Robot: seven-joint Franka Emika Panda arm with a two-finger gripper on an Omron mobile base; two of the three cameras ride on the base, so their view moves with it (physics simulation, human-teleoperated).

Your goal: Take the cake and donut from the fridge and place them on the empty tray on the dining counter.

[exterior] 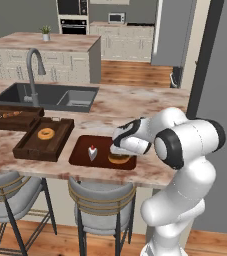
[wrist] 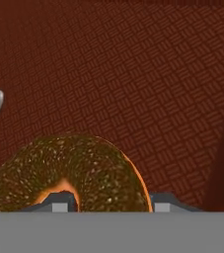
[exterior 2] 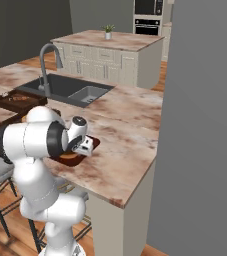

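Nearly finished, judging by the layout: both pastries sit on the dining counter point(exterior: 135, 107), away from the fridge. Only release and withdrawal left. On the counter, a deeper dark-brown wooden tray point(exterior: 42, 139) holding a paler ring donut point(exterior: 46, 133); beside it the flat reddish-brown tray point(exterior: 82, 150) carrying the cake point(exterior: 92, 152) and the brown-glazed donut point(exterior: 119, 159). Gripper point(wrist: 107, 205) low over the tray, one finger through the donut's hole, one outside the ring, straddling it; whether pinching or already loosened, cannot tell.
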